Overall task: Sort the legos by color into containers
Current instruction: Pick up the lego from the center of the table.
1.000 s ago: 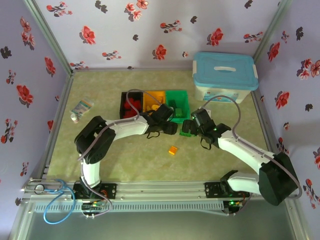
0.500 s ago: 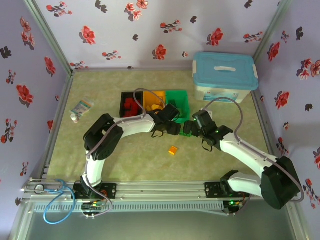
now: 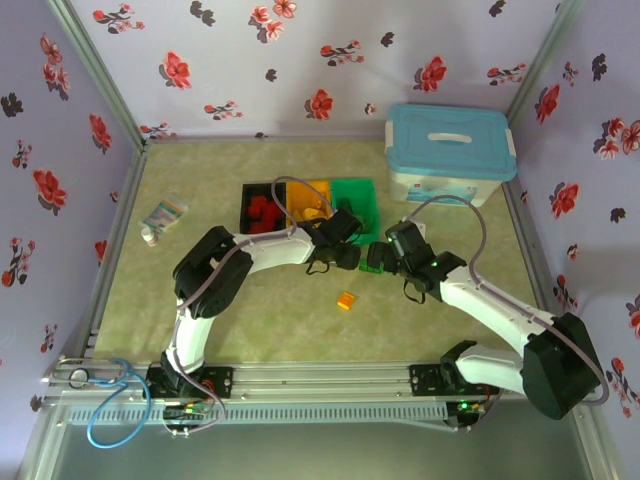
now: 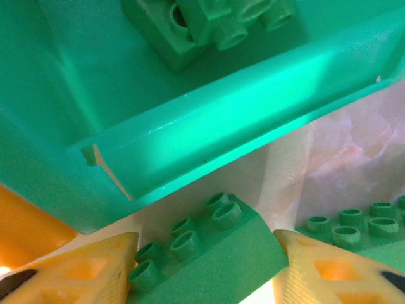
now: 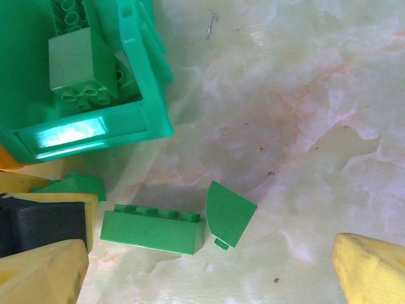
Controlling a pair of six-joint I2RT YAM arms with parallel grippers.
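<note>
My left gripper (image 4: 205, 269) is shut on a green lego (image 4: 215, 250); its yellow fingertips press on both ends, just in front of the green container's wall (image 4: 209, 136). In the top view the left gripper (image 3: 345, 256) sits below that green container (image 3: 357, 192). More green legos (image 5: 73, 66) lie inside it. The right gripper (image 5: 209, 272) is open above a long green lego (image 5: 152, 231) and a curved green piece (image 5: 229, 212) on the table. A black container (image 3: 246, 200) holds red legos and an orange container (image 3: 312, 190) stands between the other two. One orange lego (image 3: 346, 300) lies alone.
A large white box with a light-blue lid (image 3: 450, 150) stands at the back right. A small packet (image 3: 163, 218) lies at the left. The two grippers are close together in front of the containers. Open table lies toward the near edge.
The left gripper moved right, from the orange container toward the front of the green one, and its jaws narrowed onto the green lego. The right arm barely moved.
</note>
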